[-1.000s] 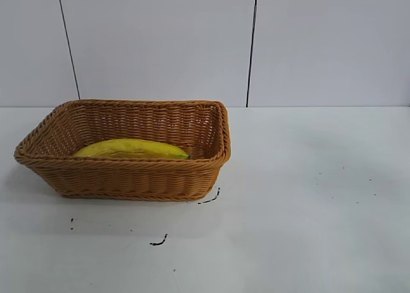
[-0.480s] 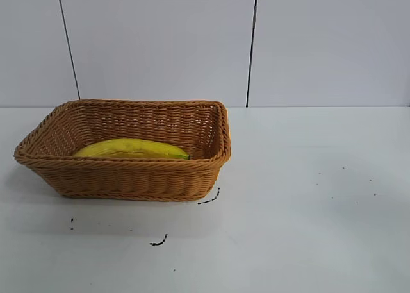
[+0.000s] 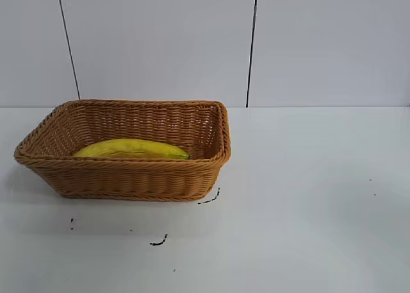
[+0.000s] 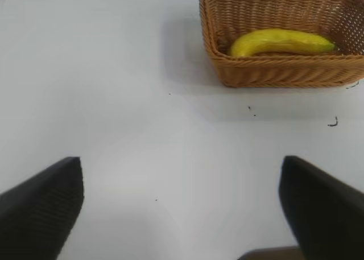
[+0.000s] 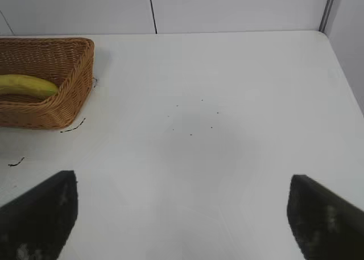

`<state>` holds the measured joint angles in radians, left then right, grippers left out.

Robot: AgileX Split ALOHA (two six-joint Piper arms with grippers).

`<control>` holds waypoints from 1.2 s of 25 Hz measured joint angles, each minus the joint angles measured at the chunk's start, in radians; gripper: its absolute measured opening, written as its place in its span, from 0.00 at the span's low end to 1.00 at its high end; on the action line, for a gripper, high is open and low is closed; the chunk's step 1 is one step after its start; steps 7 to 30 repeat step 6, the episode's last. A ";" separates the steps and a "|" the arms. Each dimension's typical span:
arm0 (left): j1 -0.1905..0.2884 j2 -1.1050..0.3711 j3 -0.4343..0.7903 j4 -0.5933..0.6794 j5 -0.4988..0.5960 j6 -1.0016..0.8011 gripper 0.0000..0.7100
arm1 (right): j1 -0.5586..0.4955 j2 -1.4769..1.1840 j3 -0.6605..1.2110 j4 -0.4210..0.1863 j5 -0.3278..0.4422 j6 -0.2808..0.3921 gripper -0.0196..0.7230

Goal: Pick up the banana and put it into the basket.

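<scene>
Nothing shifted among the things since the earlier frames; only a faint shadow at 3 o'clock on the surface [image 3: 307, 242] gone. Left to right: basket [image 3: 128, 177] at 9 o'clock, banana [image 3: 131, 148] lying inside along its near wall, task apparently done. Likely light, firm yet bruisable, smooth-skinned; best gripped mid-body, across the curve. Left pincer [image 4: 182, 209] spread wide, empty; right pincer [image 5: 182, 214] likewise wide, holding nothing. Seen only from the wrists, both pincers; absent from the exterior view.
</scene>
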<state>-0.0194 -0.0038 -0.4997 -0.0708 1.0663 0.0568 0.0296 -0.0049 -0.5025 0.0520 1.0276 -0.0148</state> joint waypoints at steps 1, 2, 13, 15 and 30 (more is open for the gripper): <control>0.000 0.000 0.000 0.000 0.000 0.000 0.98 | 0.000 0.000 0.000 0.002 0.000 0.000 0.96; 0.000 0.000 0.000 0.000 0.000 0.000 0.98 | 0.000 0.000 0.000 0.003 0.000 0.000 0.96; 0.000 0.000 0.000 0.000 0.000 0.000 0.98 | 0.000 0.000 0.000 0.009 0.000 0.000 0.96; 0.000 0.000 0.000 0.000 0.000 0.000 0.98 | 0.000 0.000 0.000 0.009 0.000 0.000 0.96; 0.000 0.000 0.000 0.000 0.000 0.000 0.98 | 0.000 0.000 0.000 0.009 0.000 0.000 0.96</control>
